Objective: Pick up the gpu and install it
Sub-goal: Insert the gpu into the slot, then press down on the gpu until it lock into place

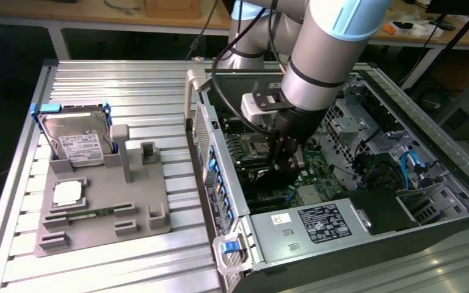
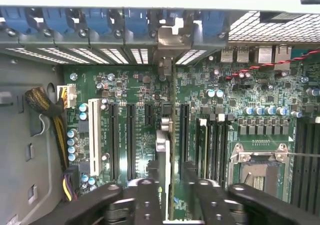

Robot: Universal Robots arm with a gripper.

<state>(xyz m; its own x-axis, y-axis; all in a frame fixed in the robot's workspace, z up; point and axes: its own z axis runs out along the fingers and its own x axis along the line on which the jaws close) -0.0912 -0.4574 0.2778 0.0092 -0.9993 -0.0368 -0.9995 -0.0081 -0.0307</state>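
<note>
The gpu (image 2: 162,150) shows edge-on as a thin dark card with a silvery metal strip. It stands upright on the green motherboard (image 2: 135,85) among the long black expansion slots. Its metal bracket (image 2: 167,40) reaches the rear slot openings of the case. My gripper (image 2: 172,195) sits directly over the card's near end, one side of it on each side of the card. In the exterior view the gripper (image 1: 279,165) hangs deep inside the open computer case (image 1: 218,177), low over the board.
A power supply (image 1: 324,223) fills the case's near corner, and a CPU socket (image 2: 260,170) lies beside the slots. Yellow cables (image 2: 50,110) run along one case wall. Outside, a grey holder (image 1: 104,201) carries a hard drive (image 1: 76,137), a chip (image 1: 68,194) and a memory stick (image 1: 83,213).
</note>
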